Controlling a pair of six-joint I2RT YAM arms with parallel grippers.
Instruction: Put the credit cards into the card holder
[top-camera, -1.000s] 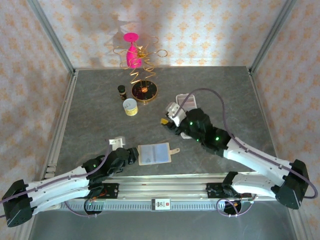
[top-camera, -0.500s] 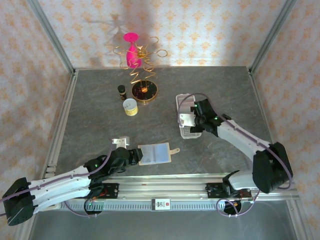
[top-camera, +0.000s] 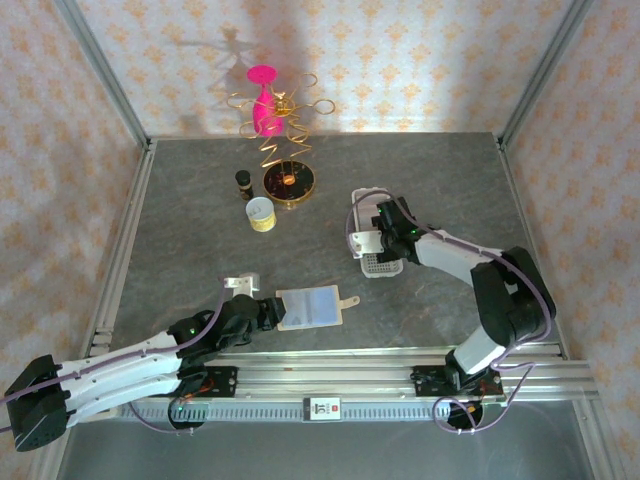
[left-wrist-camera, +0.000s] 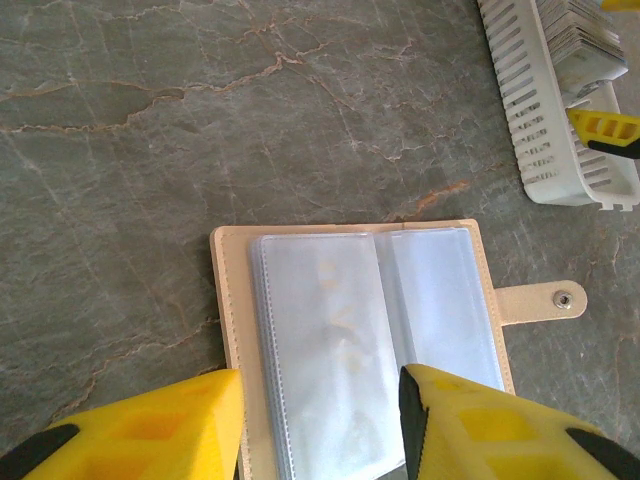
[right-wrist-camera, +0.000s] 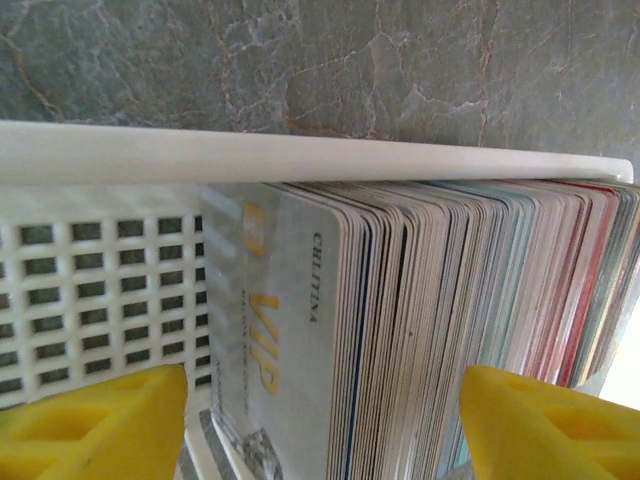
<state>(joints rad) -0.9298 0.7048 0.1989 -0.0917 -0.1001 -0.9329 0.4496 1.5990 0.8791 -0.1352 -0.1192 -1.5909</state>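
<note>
Pale credit card (right-wrist-camera: 270, 330) lettered "VIP", "CHLITINA" in white tray (right-wrist-camera: 300, 155), right gripper (right-wrist-camera: 320, 420) spread, left gripper (left-wrist-camera: 320, 430) spread over wallet (left-wrist-camera: 430, 300).

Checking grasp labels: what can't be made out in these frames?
Right wrist: fingertips of the right gripper run off the bottom edge; contact with the cards unclear.
Left wrist: beige wallet's near edge cut off below, beside the left gripper.
Top view: white tray's cards too small, partly under the right gripper.

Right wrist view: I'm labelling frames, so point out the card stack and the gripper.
card stack (right-wrist-camera: 280, 330), right wrist view, face of the front card.
right gripper (right-wrist-camera: 322, 405), right wrist view, midway between its yellow fingertips.
</note>
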